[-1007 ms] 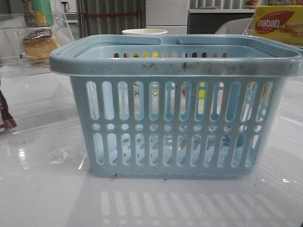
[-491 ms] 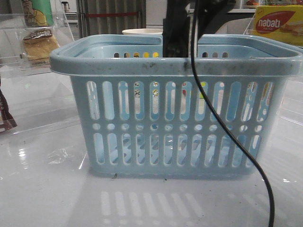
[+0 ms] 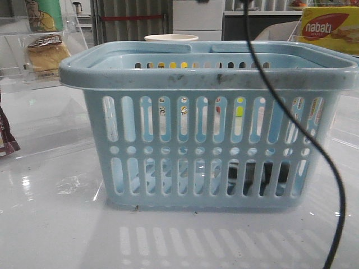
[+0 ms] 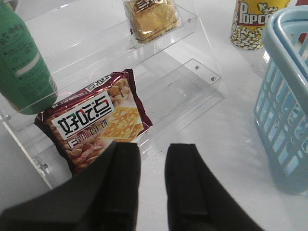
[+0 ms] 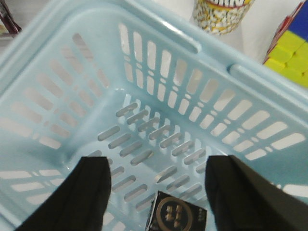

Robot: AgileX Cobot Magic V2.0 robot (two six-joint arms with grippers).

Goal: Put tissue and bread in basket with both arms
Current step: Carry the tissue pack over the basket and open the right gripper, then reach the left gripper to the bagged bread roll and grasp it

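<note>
The light blue basket [image 3: 207, 129] stands in the middle of the table. The tissue [image 3: 259, 175], a dark pack, lies on its floor and shows through the lower slots. In the right wrist view my right gripper [image 5: 160, 166] hangs open above the basket [image 5: 62, 91], with the tissue [image 5: 176, 214] lying free below, between its fingers. The bread [image 3: 47, 53] sits in its clear wrapper on an acrylic shelf at the far left. My left gripper [image 4: 151, 149] is open and empty over the table, short of the bread [image 4: 151, 17].
A maroon cracker packet [image 4: 94, 120] lies on the lowest acrylic step, with a green bottle [image 4: 24, 62] beside it. A popcorn cup [image 4: 255, 21] stands behind the basket. The nabati box [image 3: 328, 28] is at the back right. A black cable [image 3: 314, 151] hangs across the basket's front.
The right arm came down over the basket half a second ago and has since risen out of the front view. The tissue now lies on the basket floor, released.
</note>
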